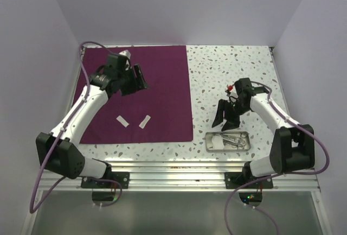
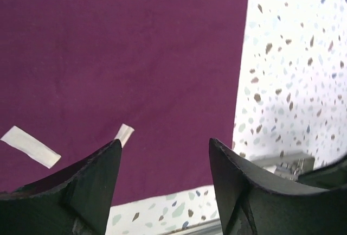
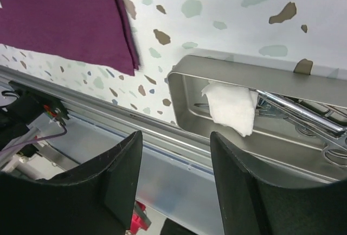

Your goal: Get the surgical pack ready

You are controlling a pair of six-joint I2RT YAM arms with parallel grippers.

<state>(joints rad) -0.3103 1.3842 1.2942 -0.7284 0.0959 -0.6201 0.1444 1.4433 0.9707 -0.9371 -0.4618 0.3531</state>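
The left pincer (image 2: 162,143), jaws apart and empty, hangs above the flat plum-purple cloth (image 2: 124,56) with two small white gauze strips (image 2: 30,146) near its fingertips, while the right pincer (image 3: 176,134), also apart and empty, hovers beside the shallow steel tray (image 3: 187,75) holding a white gauze pad (image 3: 230,107) and silver scissor-like instruments (image 3: 303,113).

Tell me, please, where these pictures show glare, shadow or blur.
Top external: even light, sharp. Left wrist: the cloth is sharp, a faint shadow lies on the table, the left claw is dark. Right wrist: white glare at the top edge, the tray rim shines, the right claw is dark and soft.
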